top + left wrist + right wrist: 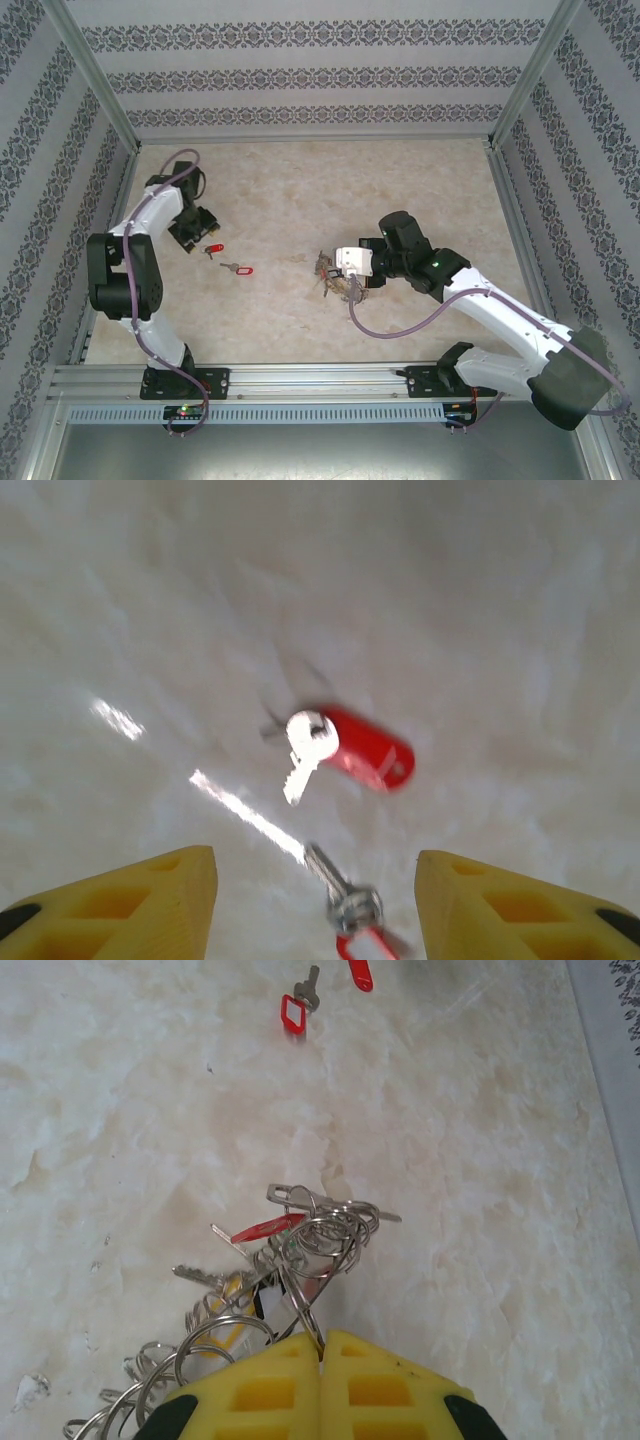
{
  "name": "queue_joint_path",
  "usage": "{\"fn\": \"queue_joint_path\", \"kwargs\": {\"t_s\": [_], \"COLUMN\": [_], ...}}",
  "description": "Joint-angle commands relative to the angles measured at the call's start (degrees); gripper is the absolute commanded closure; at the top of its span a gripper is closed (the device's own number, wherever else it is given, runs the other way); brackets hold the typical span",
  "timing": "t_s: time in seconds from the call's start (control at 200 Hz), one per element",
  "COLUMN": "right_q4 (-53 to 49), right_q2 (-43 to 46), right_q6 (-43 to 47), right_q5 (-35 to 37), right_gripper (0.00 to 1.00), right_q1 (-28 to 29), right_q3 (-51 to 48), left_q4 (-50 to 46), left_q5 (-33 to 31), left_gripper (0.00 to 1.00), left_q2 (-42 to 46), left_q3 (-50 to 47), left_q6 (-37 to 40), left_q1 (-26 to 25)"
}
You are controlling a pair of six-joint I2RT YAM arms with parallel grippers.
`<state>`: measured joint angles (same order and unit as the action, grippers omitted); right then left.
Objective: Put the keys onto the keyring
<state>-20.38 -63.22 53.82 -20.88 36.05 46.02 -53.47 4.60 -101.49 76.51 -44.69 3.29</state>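
Two loose keys lie on the table. One has a solid red tag (365, 750) (213, 250); the other, with a red-framed tag (350, 905) (239, 268), lies farther from the yellow fingers (160, 900) of my left gripper (316, 880) (196, 236). That gripper hangs over them, jaws apart, touching neither. The keyring (322, 1232) (333, 277), a tangle of grey wire loops with red- and yellow-tagged keys on it, hangs over mid-table. My right gripper (322, 1345) (350, 268) is shut on one of its loops. In the right wrist view the two loose keys (298, 1008) lie far ahead.
Pale marble-patterned tabletop (300, 190) with bare room at the back and between the arms. Patterned walls and metal posts (95, 80) bound it on three sides. A metal rail (320, 380) runs along the near edge.
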Motion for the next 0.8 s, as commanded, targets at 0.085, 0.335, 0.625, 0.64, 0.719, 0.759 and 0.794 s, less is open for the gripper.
{"fn": "queue_joint_path", "kwargs": {"t_s": [0.085, 0.335, 0.625, 0.64, 0.719, 0.759, 0.794], "right_q4": [0.3, -1.7, -1.2, -1.3, -1.3, -1.3, -1.2], "right_q2": [3.0, 4.8, 6.1, 6.1, 6.4, 6.5, 6.7], "right_q6": [-0.1, 0.1, -0.1, -0.2, -0.2, -0.2, -0.2], "right_q5": [-3.3, -4.9, -4.7, -4.7, -4.5, -4.4, -4.3], "right_gripper": [1.00, 1.00, 1.00, 1.00, 1.00, 1.00, 1.00], "right_q1": [-1.1, -1.6, -2.0, -2.1, -2.2, -2.2, -2.3], "right_q3": [1.3, 1.0, 0.2, 0.3, 0.2, 0.1, -0.1], "left_q4": [2.3, 5.3, -0.8, -1.0, -1.0, -1.2, -1.0], "left_q5": [-3.0, 1.9, 12.0, 12.2, 12.9, 13.1, 13.3], "left_gripper": [0.38, 0.28, 0.50, 0.51, 0.52, 0.53, 0.56], "left_q2": [-2.7, -5.5, -10.5, -10.5, -10.1, -10.0, -10.0], "left_q3": [1.4, 2.0, 2.8, 2.7, 2.0, 1.7, 1.3], "left_q6": [19.2, 33.1, 40.5, 40.4, 39.4, 38.9, 38.3], "left_q1": [2.8, 2.2, 2.2, 2.2, 2.2, 2.1, 2.1]}}
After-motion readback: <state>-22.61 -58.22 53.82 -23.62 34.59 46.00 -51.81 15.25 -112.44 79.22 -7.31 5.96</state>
